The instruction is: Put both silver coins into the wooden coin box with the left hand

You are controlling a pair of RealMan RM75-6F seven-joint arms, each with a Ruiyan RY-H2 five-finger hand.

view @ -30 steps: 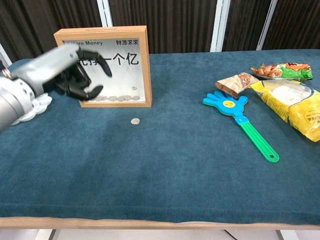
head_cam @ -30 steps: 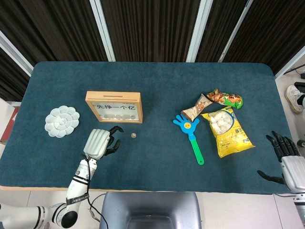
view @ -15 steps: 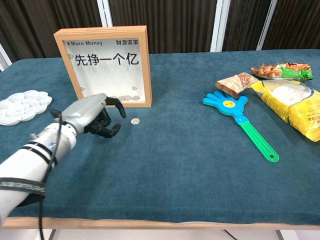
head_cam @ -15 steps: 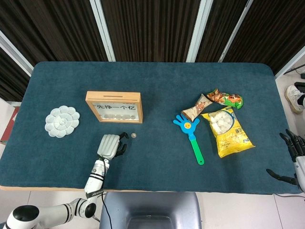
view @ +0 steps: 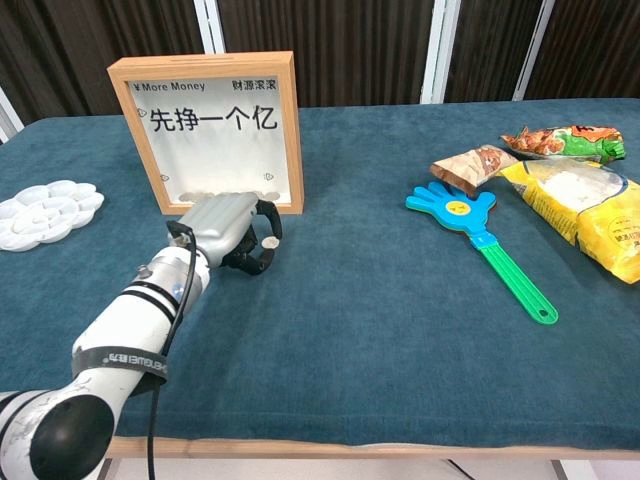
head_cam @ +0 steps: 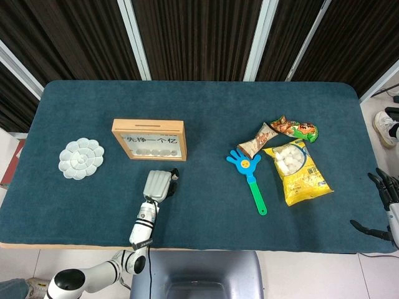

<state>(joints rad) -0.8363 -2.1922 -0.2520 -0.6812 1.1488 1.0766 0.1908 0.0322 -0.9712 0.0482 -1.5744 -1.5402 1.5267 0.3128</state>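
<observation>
Blue cloth table (head_cam: 206,112), near to far. Left hand (view: 232,231) curled over coin (view: 269,241), fingertips touching, pinch unconfirmed. Box (view: 208,130) just beyond at 12 o'clock. Second coin unseen, possibly inside. Right hand (head_cam: 383,205) spread, idle at 3 o'clock edge.

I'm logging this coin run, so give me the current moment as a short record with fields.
left hand: over the silver coin, fingers curled around it; grip not confirmed
silver coin: on the table, just in front of the wooden coin box
wooden coin box: upright, coins visible along its bottom
second loose coin: none visible
right hand: at the table's right edge, fingers apart, holding nothing
nearby: white palette, blue hand clapper, snack bags
</observation>
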